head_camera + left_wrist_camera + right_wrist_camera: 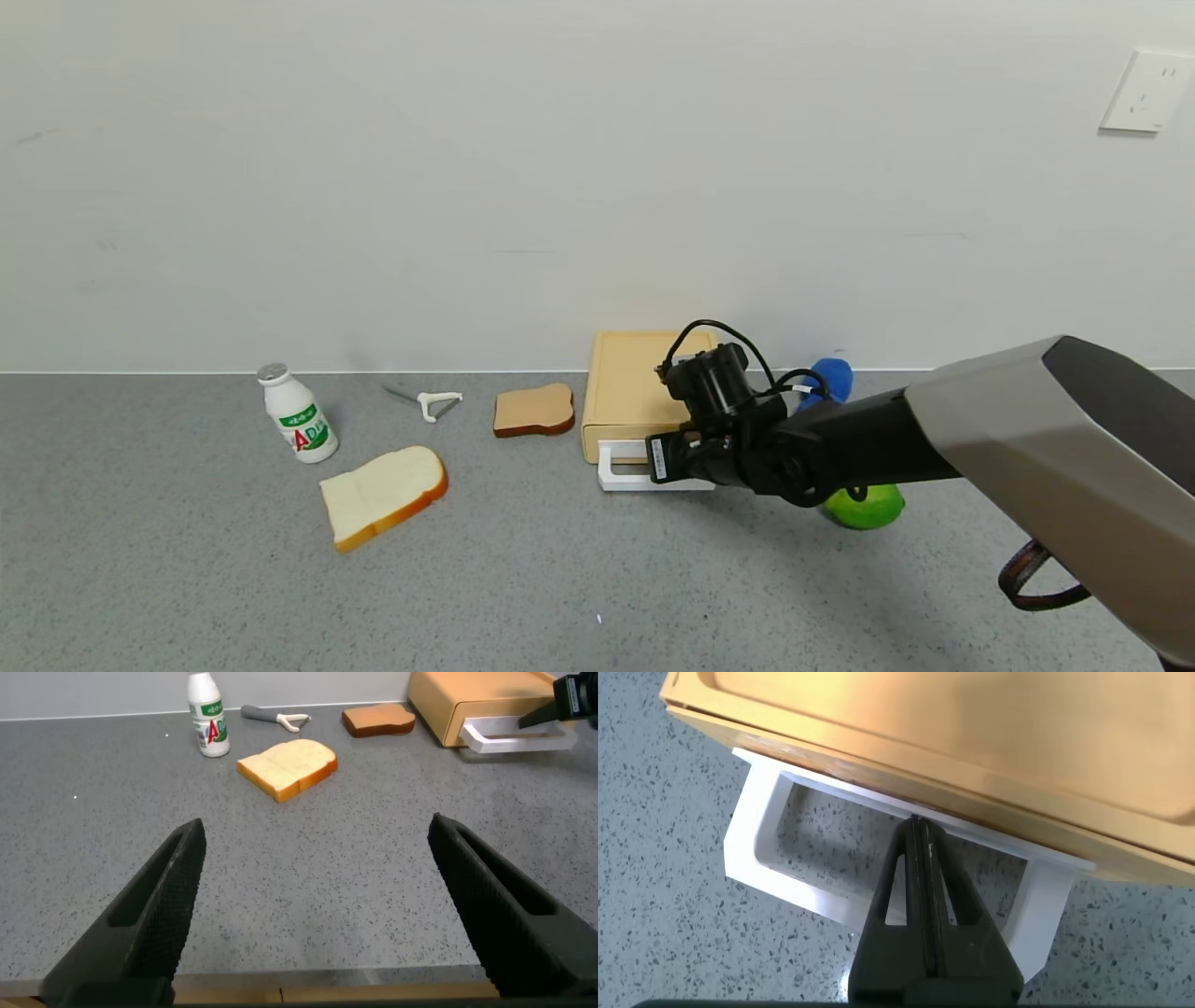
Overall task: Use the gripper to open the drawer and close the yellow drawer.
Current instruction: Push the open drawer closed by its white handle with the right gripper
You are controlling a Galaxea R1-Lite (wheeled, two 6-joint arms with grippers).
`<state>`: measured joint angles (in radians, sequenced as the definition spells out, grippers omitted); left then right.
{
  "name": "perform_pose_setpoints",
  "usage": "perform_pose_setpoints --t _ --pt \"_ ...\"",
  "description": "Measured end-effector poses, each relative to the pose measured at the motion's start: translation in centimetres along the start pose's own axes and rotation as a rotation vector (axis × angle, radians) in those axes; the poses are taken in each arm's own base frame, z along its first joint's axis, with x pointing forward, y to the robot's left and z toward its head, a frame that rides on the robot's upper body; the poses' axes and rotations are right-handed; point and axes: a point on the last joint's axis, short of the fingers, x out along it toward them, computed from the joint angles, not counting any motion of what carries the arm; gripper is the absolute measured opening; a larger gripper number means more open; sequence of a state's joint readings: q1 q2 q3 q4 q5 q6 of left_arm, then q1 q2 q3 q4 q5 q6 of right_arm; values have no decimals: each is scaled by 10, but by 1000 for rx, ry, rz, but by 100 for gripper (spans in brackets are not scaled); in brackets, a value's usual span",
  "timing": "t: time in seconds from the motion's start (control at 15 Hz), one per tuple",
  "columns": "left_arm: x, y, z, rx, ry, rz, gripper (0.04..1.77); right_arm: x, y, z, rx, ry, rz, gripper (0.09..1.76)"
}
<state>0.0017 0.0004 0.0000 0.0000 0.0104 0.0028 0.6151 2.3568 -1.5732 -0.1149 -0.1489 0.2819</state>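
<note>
Right gripper (920, 873): clenched tight, tips poked inside white handle (799, 882)
Yellow drawer (627, 387): pushed in
Left gripper (318, 905): spread wide, hanging above grey table (318, 821)

The right arm hides part of the handle (621, 472), the blue toy (834, 376) and green fruit (868, 509) behind the fingers.

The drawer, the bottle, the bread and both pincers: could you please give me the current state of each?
Yellow drawer: closed, front flush with the box.
White loop handle: sticks out from the front; right pincer's tips inside the loop.
Right pincer: shut, holding nothing.
Left pincer: open, empty, above the table away from the drawer.
Bottle: upright, capped.
White bread slice: lying flat.
Brown toast slice: lying flat beside the drawer.
</note>
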Motion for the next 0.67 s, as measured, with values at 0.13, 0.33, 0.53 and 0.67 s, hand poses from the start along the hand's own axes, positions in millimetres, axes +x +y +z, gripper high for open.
perform_pose_setpoints --t 0.13,0.33,0.53,0.67 --pt "0 0 0 0 0 0 172 2 -1 0 2 -2 -2 12" --pt "0 0 0 0 0 0 172 3 -1 1 3 -6 -2 12" --pt "0 0 0 0 0 0 172 3 -2 2 4 -5 -2 12" --pt "0 0 0 0 0 0 172 1 0 1 0 2 1 12"
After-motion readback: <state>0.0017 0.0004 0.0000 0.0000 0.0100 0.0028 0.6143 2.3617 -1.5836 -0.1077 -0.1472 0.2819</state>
